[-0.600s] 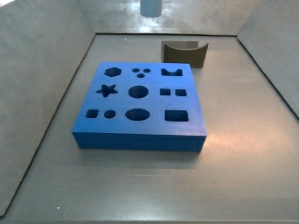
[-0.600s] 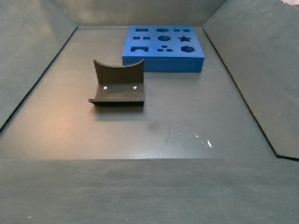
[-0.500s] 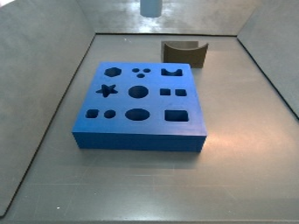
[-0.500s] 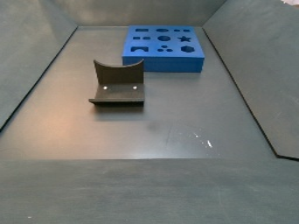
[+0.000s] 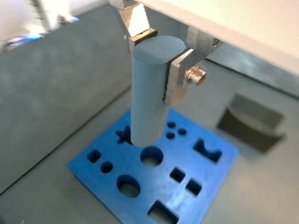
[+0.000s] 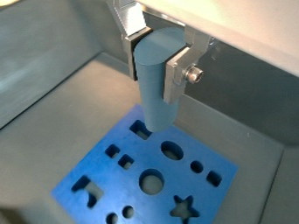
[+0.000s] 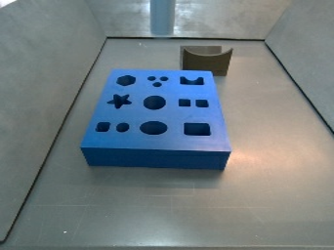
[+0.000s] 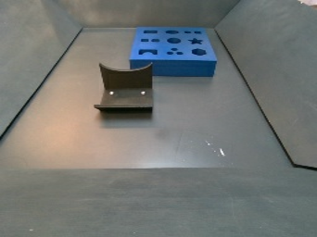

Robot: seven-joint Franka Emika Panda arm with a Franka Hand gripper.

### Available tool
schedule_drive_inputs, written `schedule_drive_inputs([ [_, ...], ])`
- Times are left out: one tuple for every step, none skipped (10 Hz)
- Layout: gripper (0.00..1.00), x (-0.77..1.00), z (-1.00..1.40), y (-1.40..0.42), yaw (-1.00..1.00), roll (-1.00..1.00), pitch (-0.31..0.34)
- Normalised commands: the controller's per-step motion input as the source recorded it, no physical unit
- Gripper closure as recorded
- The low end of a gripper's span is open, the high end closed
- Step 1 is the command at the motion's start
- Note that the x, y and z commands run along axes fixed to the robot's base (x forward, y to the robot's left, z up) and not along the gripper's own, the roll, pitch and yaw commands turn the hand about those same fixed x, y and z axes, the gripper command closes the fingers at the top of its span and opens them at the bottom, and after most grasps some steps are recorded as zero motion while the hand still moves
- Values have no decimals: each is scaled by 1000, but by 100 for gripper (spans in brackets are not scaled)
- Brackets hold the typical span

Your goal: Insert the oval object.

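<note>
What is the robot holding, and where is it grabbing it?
The tool is shut on the grey-blue peg, pinching its top end; the rest hangs above the blue block.

— Any lettering to call out here? Labels, numbers, a brand?

— Nothing readable: the blue block [image 7: 156, 115] carries only cut-out shapes (no print), and the gripper [image 5: 156, 54], upper centre, clamping the oval object [image 5: 153, 87], shows bare metal.

Gripper [image 5: 159, 52]: above the shape-hole block [image 6: 146, 171], clamping the oval object [image 5: 152, 87] upright between its fingers. Fixture [image 8: 124, 88]: on the floor, well apart from the block.
</note>
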Motion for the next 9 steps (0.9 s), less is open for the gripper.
schedule_drive_inputs([
  [100,46,-837,-234,-929,129,-61],
  [100,-6,-886,-531,-731,121,-170],
  [100,-69,-917,-634,-660,123,-200],
  [100,-74,-909,-617,-680,124,-196],
  [100,0,-891,-397,-834,119,-110],
  [100,0,-626,-123,-1000,43,0],
  [100,0,-511,0,-1000,77,-3],
  [100,0,-337,0,-1000,21,0],
  [100,0,-223,0,-1000,0,-6],
])
